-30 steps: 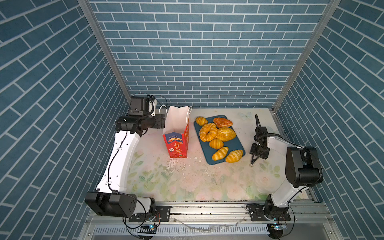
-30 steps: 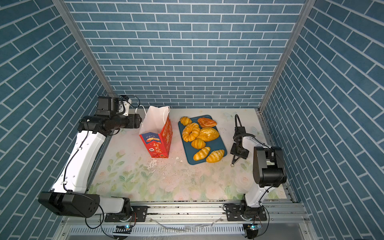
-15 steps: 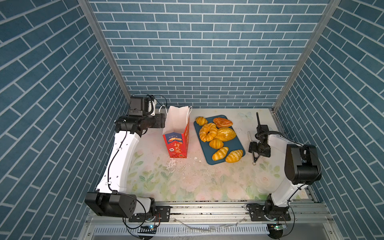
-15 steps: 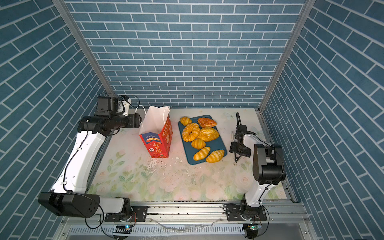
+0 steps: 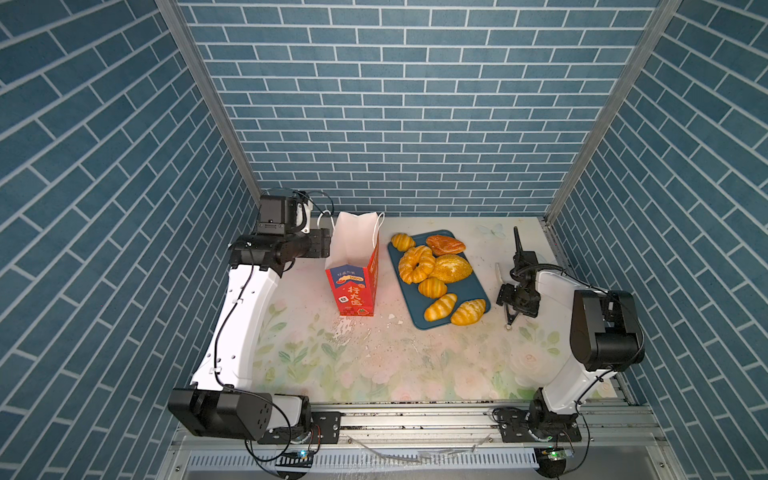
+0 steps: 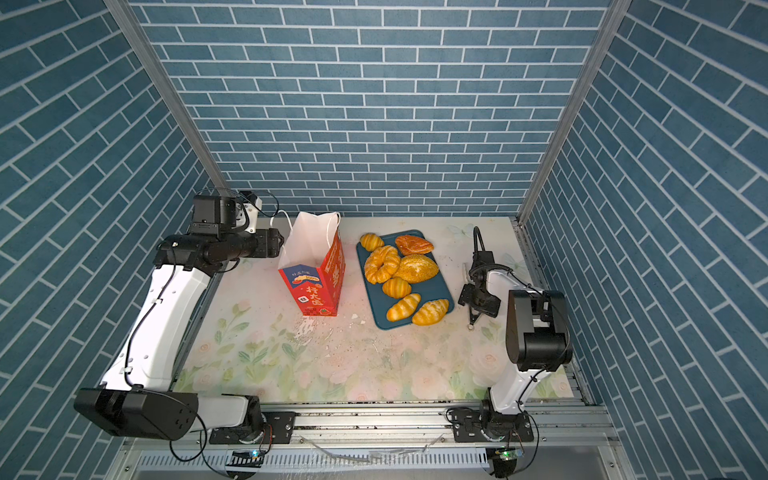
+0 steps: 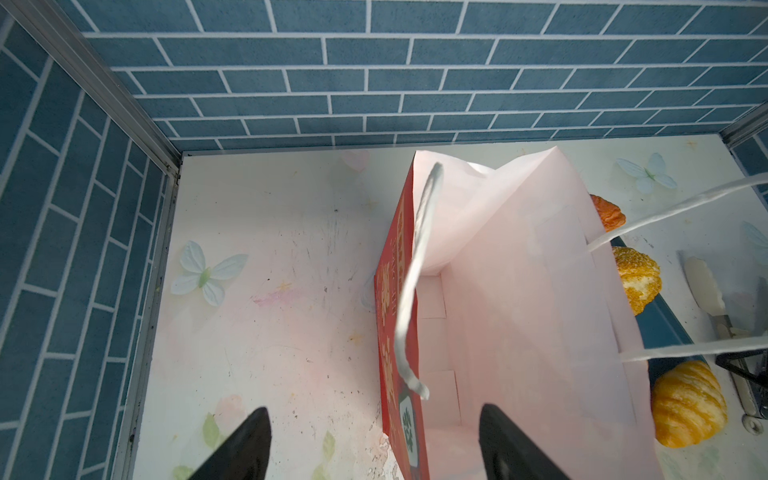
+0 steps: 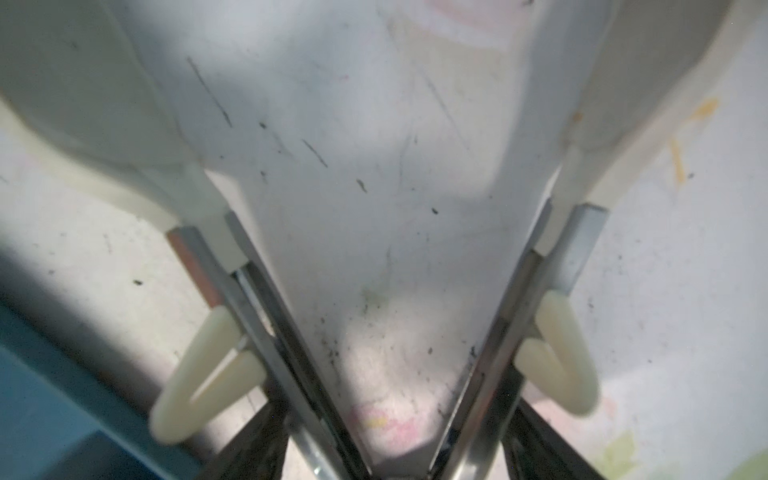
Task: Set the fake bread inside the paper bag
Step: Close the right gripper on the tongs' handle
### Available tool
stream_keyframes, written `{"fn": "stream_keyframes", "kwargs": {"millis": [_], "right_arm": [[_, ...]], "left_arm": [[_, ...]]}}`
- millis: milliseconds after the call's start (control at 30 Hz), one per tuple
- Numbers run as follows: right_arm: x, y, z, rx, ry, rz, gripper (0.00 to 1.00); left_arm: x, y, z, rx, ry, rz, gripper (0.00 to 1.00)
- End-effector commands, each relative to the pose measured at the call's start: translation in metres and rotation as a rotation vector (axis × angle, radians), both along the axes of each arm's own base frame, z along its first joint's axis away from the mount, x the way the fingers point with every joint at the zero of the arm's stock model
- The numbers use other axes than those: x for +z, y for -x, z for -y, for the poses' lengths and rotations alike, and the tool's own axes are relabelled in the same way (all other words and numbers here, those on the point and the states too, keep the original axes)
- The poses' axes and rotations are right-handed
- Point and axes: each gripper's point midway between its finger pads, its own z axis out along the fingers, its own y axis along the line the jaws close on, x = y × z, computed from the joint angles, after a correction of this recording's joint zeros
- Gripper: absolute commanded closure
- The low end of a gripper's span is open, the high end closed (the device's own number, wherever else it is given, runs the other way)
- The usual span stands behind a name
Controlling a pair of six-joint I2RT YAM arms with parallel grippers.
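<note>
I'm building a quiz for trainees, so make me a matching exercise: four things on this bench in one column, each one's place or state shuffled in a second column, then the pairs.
1. red paper gift bag, white cord handles
2. dark teal rectangular tray
3. flat reddish-brown toy pastry
4. metal tongs with white tips

A. at the tray's far end
B. held in the right gripper
C. standing upright, open at the top
D. carrying seven toy pastries

Pairs: 1-C, 2-D, 3-A, 4-B
</note>
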Motion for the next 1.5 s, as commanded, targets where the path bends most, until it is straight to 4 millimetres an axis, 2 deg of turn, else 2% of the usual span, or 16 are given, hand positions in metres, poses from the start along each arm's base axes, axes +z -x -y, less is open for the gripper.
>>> {"fn": "stream_keyframes", "kwargs": {"millis": [0, 133, 300, 500, 633, 733, 833, 1200, 1467], "right_arm": [[-0.004, 0.0, 0.0, -0.011, -0.008, -0.012, 0.24], [-0.006, -0.003, -0.001, 0.027, -0.01, -0.021, 0.31], [0.001, -0.012, 0.002, 0.097, 0.01, 0.006, 0.42], [0.004, -0.023, 0.004, 0.24, 0.04, 0.006, 0.45], [0.003, -0.025, 0.005, 0.288, 0.054, 0.004, 0.43], [0.005, -0.024, 0.007, 0.269, 0.06, 0.001, 0.33], [0.006, -0.019, 0.009, 0.237, 0.06, -0.012, 0.27], [-0.006, -0.003, 0.004, 0.206, 0.016, -0.032, 0.27], [-0.006, 0.009, 0.006, 0.161, 0.004, -0.081, 0.26]], "left_arm": [[0.006, 0.002, -0.002, 0.004, 0.009, 0.025, 0.2], [0.007, 0.002, -0.003, 0.006, -0.001, 0.029, 0.2], [0.007, 0.004, -0.005, 0.01, -0.011, 0.032, 0.2], [0.007, 0.004, -0.004, 0.011, 0.0, 0.036, 0.2], [0.006, 0.005, -0.003, 0.008, 0.002, 0.036, 0.2], [0.006, 0.005, -0.003, 0.009, 0.006, 0.034, 0.2], [0.006, 0.005, -0.003, 0.009, 0.01, 0.036, 0.2], [0.005, 0.005, -0.003, 0.011, 0.009, 0.035, 0.2], [0.007, 0.008, -0.005, 0.018, 0.006, 0.044, 0.2]]}}
